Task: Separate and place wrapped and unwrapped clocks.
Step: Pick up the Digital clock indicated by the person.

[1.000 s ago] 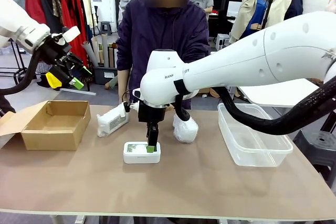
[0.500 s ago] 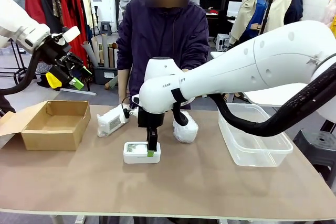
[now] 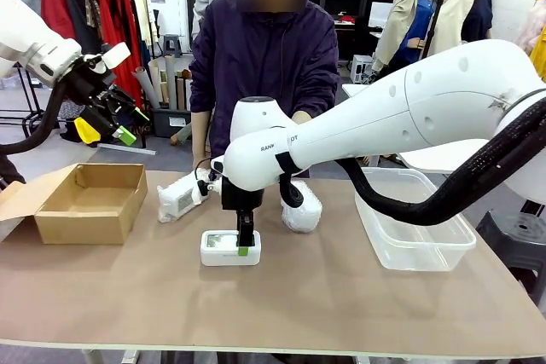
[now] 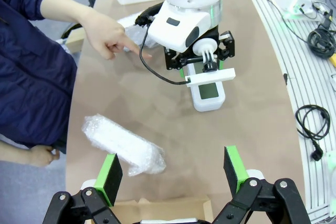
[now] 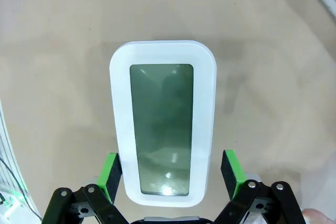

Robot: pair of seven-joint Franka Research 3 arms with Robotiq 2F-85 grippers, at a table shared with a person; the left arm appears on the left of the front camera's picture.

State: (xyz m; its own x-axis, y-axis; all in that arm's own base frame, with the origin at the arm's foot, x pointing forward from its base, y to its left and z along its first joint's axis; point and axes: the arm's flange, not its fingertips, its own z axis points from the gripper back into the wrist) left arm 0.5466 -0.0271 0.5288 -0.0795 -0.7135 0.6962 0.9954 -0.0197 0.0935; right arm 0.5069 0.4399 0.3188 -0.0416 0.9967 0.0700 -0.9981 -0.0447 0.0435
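Right gripper (image 5: pixel 171 174) sits jaws apart astride the bare clock (image 5: pixel 163 124), unclamped; left gripper (image 4: pixel 172 171) gapes too; boxy bundle (image 3: pixel 182 196) and rounded bundle (image 3: pixel 300 208) lie unsorted; you have everything left.

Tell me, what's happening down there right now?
Right gripper open, straddling the bare clock, not yet closed. Left gripper open, raised by the cardboard box. Boxy bundle, rounded bundle lie on table. Person's hand pointing near the right arm.
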